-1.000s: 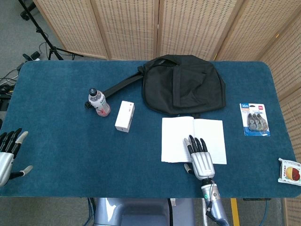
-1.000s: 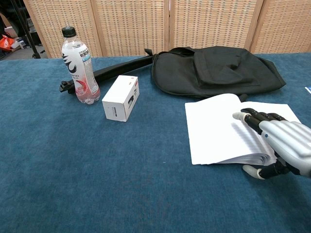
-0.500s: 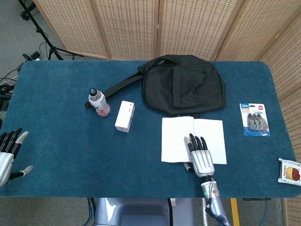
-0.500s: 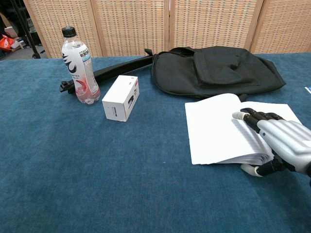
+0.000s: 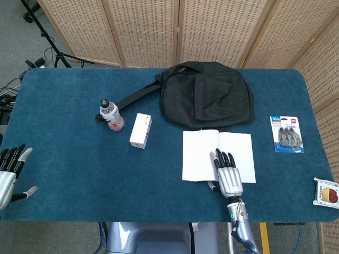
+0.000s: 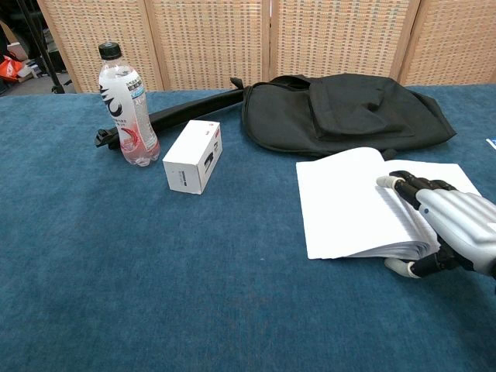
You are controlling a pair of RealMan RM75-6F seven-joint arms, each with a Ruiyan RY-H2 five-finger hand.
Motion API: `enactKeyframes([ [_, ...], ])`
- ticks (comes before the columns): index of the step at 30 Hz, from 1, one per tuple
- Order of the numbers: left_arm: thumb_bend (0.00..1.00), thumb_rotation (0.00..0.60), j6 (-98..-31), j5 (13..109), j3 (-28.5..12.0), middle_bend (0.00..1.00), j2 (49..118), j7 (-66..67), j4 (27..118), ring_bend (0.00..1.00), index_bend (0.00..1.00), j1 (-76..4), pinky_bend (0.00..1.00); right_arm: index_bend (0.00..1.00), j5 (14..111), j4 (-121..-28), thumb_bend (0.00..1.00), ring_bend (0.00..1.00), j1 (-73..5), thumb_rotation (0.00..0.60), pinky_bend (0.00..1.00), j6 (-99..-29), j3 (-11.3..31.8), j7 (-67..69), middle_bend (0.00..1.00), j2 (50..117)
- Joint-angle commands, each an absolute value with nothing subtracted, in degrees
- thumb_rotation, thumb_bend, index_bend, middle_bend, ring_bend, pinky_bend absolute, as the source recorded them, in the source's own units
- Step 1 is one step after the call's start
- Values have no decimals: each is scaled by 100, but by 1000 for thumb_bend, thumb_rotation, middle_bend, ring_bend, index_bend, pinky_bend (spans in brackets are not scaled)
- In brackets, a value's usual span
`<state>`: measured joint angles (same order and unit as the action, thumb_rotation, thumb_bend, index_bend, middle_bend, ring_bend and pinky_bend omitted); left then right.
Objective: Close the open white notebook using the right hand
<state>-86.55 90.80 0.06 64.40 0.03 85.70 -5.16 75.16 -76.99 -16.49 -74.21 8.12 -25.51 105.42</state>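
The white notebook (image 5: 204, 151) (image 6: 349, 205) lies open on the blue table, just in front of the black bag. My right hand (image 5: 228, 177) (image 6: 453, 226) rests flat on its near middle, over the spine, with the fingers stretched out across the pages and the thumb below the notebook's front edge. It holds nothing. My left hand (image 5: 9, 174) hovers at the table's front left corner, fingers apart and empty; the chest view does not show it.
A black bag (image 5: 204, 95) (image 6: 341, 105) with a strap lies behind the notebook. A small white box (image 5: 141, 130) (image 6: 194, 156) and a drink bottle (image 5: 111, 114) (image 6: 124, 105) stand to the left. A pack of correction tape (image 5: 286, 134) and a snack packet (image 5: 327, 193) lie at the right.
My right hand has shifted slightly to the right and nearer the front edge, and the notebook has slid a little right with it. The left hand has hardly moved.
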Motion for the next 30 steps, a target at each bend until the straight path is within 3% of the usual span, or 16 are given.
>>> enactKeyframes([
  [1, 66, 553, -8654, 9086, 10, 0, 6441, 5, 8572, 0, 0, -516, 0, 0, 7497, -7719, 666, 0, -1631, 600, 0, -7446, 813, -2536, 0, 10527],
  [12, 66, 552, -8648, 9113, 27, 0, 6451, 24, 8576, 0, 0, -521, 0, 0, 7439, -7781, 842, 0, -1558, 600, 0, -7560, 795, -2518, 0, 10473],
  [21, 66, 551, -8651, 9129, 30, 0, 6470, 43, 8573, 0, 0, -527, 0, 0, 7404, -7810, 852, 0, -1534, 600, 0, -7587, 804, -2417, 0, 10432],
  [23, 66, 551, -8657, 9134, 31, 0, 6476, 45, 8571, 0, 0, -526, 0, 0, 7392, -7829, 836, 0, -1522, 600, 0, -7604, 806, -2401, 0, 10431],
  [27, 66, 553, -8683, 9139, 24, 0, 6484, 31, 8566, 0, 0, -520, 0, 0, 7386, -8000, 677, 0, -1475, 600, 0, -7625, 795, -2227, 0, 10372],
  [30, 66, 552, -8699, 9142, 21, 0, 6489, 23, 8564, 0, 0, -517, 0, 0, 7412, -8183, 615, 0, -1424, 600, 0, -7650, 780, -2007, 0, 10279],
])
